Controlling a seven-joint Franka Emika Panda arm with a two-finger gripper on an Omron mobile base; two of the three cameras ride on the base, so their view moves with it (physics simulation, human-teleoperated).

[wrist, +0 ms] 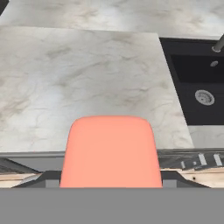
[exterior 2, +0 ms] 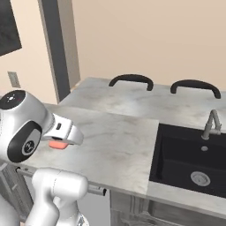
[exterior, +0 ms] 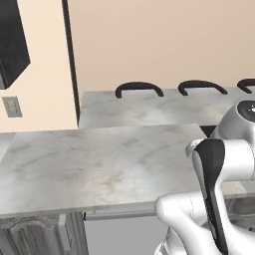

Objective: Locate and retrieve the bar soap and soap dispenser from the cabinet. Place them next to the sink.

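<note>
We see the bar soap [wrist: 111, 151], a flat salmon-pink bar with rounded corners, held up in the air above the front edge of the marble counter [wrist: 78, 83], left of the sink. The cabinet [exterior: 11, 42], dark grey, hangs on the wall at upper left.

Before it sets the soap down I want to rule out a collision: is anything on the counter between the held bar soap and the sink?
Nothing visible. The gripper holds the bar soap at the counter's front edge, and bare marble counter stretches from there to the sink.
</note>
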